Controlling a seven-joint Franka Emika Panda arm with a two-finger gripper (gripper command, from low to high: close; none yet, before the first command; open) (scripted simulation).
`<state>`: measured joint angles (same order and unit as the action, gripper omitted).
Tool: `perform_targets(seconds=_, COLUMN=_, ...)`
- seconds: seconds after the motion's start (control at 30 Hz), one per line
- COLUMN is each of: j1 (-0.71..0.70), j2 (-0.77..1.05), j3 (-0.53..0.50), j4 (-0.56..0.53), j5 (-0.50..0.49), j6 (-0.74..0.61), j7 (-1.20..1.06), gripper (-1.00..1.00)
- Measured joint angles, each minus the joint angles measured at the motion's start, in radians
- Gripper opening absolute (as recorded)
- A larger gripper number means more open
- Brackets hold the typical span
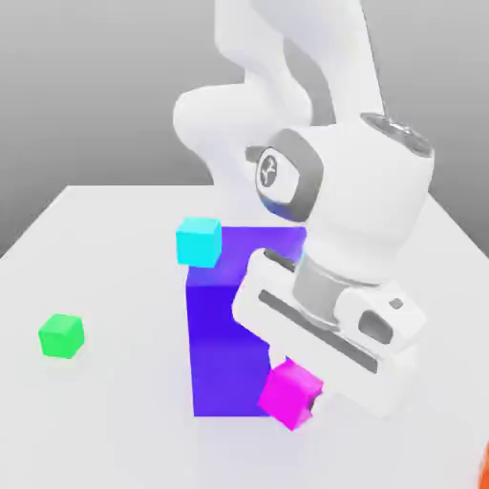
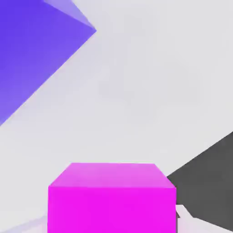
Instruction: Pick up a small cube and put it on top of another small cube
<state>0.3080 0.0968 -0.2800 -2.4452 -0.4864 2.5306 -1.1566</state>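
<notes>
White table (image 1: 115, 420), pink cube (image 1: 290, 393) pinched in gripper (image 1: 304, 397) beside blue block (image 1: 227, 334): carrying now, next needing travel to green cube (image 1: 61, 335).

Glossy white robot arm (image 1: 287, 86) of rounded, bulbous segments. Dark grey ring with a small white emblem around one joint, blue glow beneath. Grey metallic wrist collar, boxy white hand (image 1: 329, 329) with dark slots.

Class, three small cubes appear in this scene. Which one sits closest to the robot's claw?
The magenta cube, right at the claw beside the big blue-purple block. The cyan cube is further up the exterior view, and the green cube lies far towards its left.
</notes>
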Motion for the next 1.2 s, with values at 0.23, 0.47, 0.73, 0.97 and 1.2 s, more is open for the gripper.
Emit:
perform_targets(seconds=0.23, j1=-0.193, j2=-0.083, j3=-0.101, j4=-0.058, j5=-0.022, j6=-0.006, j7=-0.115, gripper=-1.00)
perform_targets(seconds=0.47, j1=-0.366, j2=-0.163, j3=-0.194, j4=-0.164, j5=0.047, j6=0.043, j7=-0.251, gripper=-1.00)
perform_targets(seconds=0.73, j1=-0.474, j2=-0.230, j3=-0.357, j4=-0.289, j5=0.191, j6=0.108, j7=-0.451, gripper=-1.00)
perform_targets(seconds=0.97, j1=-0.510, j2=-0.227, j3=-0.480, j4=-0.334, j5=0.302, j6=0.146, j7=-0.642, gripper=-1.00)
perform_targets(seconds=1.2, j1=-0.460, j2=-0.128, j3=-0.487, j4=-0.324, j5=0.485, j6=0.218, j7=-0.775, gripper=-1.00)
